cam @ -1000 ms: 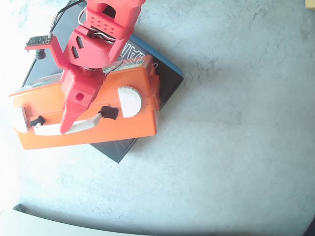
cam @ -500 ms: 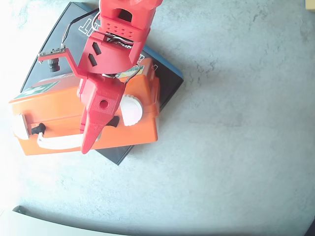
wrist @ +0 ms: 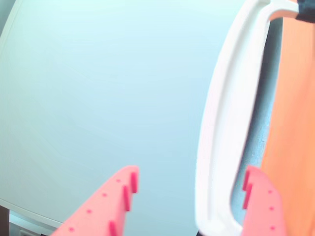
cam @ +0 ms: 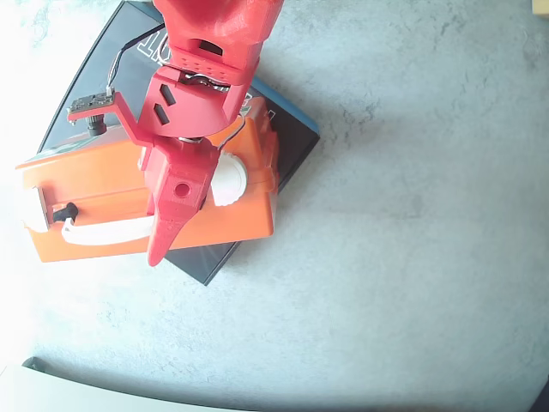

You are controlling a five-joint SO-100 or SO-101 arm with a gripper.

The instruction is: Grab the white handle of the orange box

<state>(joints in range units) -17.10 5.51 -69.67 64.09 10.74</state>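
Observation:
The orange box lies on a flat black board at the upper left of the overhead view. Its white handle runs along the box's near edge from a black pivot mount. My red gripper reaches down over the handle's right part. In the wrist view the gripper is open. The white handle stands between the two red fingers, close against the right finger and well apart from the left finger. The orange box fills the right edge.
A round white knob sits on the box, partly under my arm. Grey table surface spreads to the right and front. A pale edge shows at the bottom left. The left side is washed out by glare.

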